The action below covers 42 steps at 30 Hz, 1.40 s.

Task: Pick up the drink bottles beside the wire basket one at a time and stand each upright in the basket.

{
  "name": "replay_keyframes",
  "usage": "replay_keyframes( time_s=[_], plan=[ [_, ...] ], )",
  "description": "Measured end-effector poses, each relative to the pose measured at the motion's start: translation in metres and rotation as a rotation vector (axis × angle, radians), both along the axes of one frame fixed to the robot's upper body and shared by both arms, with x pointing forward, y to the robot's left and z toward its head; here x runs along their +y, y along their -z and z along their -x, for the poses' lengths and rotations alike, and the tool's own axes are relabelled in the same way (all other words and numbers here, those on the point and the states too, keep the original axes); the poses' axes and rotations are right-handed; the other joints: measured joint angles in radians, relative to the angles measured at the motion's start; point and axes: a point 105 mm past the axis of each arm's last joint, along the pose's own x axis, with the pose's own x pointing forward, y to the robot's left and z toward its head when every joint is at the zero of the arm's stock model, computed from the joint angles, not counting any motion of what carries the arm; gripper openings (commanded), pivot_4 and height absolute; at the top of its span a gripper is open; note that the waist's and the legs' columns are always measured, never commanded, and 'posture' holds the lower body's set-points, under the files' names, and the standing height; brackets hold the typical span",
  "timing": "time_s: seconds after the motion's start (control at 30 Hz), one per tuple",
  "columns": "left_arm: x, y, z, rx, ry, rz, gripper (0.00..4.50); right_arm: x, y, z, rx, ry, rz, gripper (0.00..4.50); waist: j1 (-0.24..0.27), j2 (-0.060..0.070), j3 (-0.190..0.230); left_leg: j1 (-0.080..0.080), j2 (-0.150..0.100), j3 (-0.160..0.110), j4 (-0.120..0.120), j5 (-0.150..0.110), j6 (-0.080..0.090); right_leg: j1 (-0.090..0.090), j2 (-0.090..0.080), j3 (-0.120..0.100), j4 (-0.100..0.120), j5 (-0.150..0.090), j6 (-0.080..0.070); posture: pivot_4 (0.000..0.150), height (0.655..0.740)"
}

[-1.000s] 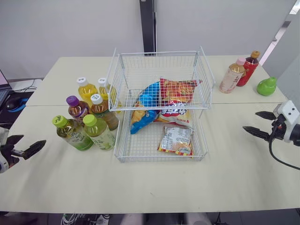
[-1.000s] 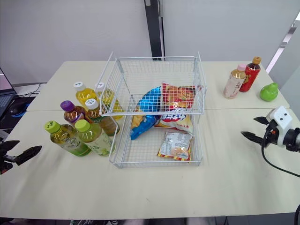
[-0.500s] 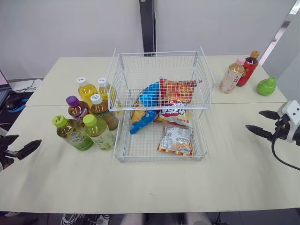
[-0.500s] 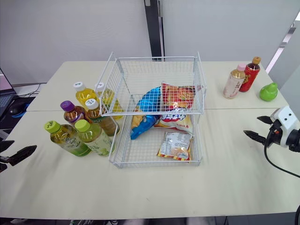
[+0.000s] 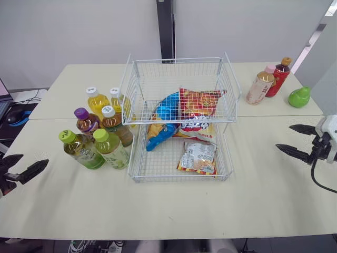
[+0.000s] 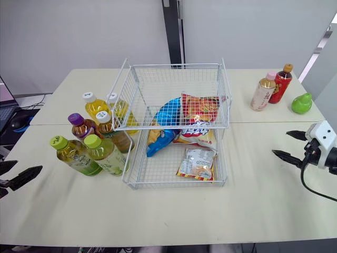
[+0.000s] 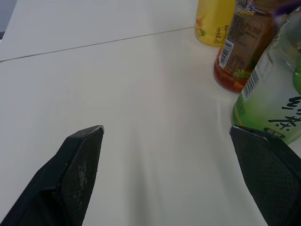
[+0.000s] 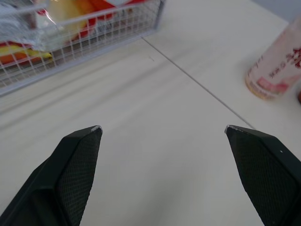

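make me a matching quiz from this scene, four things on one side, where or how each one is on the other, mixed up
1 purple-capped bottle
2 blue snack bag
3 green pear
4 left gripper

a in the wire basket
b open, holding nothing
c right of the red bottle
d in the bottle cluster left of the basket

Pairs: 1-d, 2-a, 3-c, 4-b

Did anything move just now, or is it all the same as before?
The right gripper drew back a little toward the robot's right, away from the white wire basket. The left gripper shifted only slightly outward. Both stay open, holding nothing. The six plastic drink bottles beside the basket and the snack bags inside it stayed put.
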Motion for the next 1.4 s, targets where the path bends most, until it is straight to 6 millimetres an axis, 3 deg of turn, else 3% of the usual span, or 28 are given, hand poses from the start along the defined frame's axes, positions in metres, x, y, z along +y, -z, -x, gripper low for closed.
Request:
replay_keyframes(
  time_s=[0.27, 0.5, 0.67, 0.8, 1.0, 1.13, 1.4],
  plan=[
    [-0.004, 0.006, 0.003, 0.003, -0.019, 0.026, 4.45, 0.081, -0.076, 0.03, -0.083, -0.379, -0.06, 4.5, 0.001, -0.001, 0.0, 0.0, 0.002, 0.0, 0.0, 0.0, 0.0, 0.0, 0.0, 0.0, -0.001, 0.0, -0.001, 0.15, 0.7359],
    [-0.017, 0.002, 0.01, -0.01, -0.001, 0.033, 4.45, 0.14, -0.091, 0.048, -0.043, -0.672, -0.125, 4.5, 0.003, -0.003, -0.002, -0.001, 0.003, 0.0, 0.0, 0.0, 0.0, -0.001, 0.0, 0.0, -0.002, 0.001, -0.001, 0.15, 0.7359],
    [-0.024, -0.002, 0.03, -0.024, -0.012, 0.043, 4.45, 0.168, -0.095, 0.048, -0.039, -0.807, -0.184, 4.5, 0.002, -0.004, -0.002, -0.001, 0.003, 0.001, 0.0, -0.001, -0.001, -0.002, 0.0, 0.0, -0.002, 0.001, -0.002, 0.15, 0.7359],
    [-0.035, -0.012, 0.039, -0.059, -0.01, 0.05, 4.45, 0.18, -0.088, 0.045, -0.014, -0.849, -0.206, 4.5, 0.006, -0.004, -0.002, -0.001, 0.003, 0.001, 0.0, -0.001, -0.001, -0.002, 0.0, 0.0, -0.002, 0.001, -0.002, 0.15, 0.7359],
    [-0.067, -0.036, 0.033, -0.16, 0.063, 0.076, 4.45, 0.181, -0.083, 0.034, 0.006, -0.842, -0.209, 4.5, 0.017, -0.005, -0.002, -0.001, 0.003, 0.001, 0.001, -0.001, -0.001, -0.002, 0.0, 0.0, -0.002, 0.001, -0.002, 0.15, 0.7359],
    [-0.083, -0.054, 0.021, -0.267, 0.086, 0.075, 4.45, 0.18, -0.083, 0.034, 0.007, -0.852, -0.204, 4.5, 0.021, -0.005, -0.002, -0.001, 0.003, 0.001, 0.001, -0.001, -0.001, -0.002, 0.001, 0.0, -0.002, 0.001, -0.002, 0.15, 0.7359],
    [-0.1, -0.056, -0.012, -0.323, 0.075, 0.112, 4.45, 0.18, -0.083, 0.034, 0.008, -0.847, -0.201, 4.5, 0.027, -0.005, -0.002, -0.001, 0.003, 0.001, 0.001, -0.001, -0.001, -0.001, 0.005, 0.0, -0.002, 0.001, -0.002, 0.15, 0.7359]
  ],
)
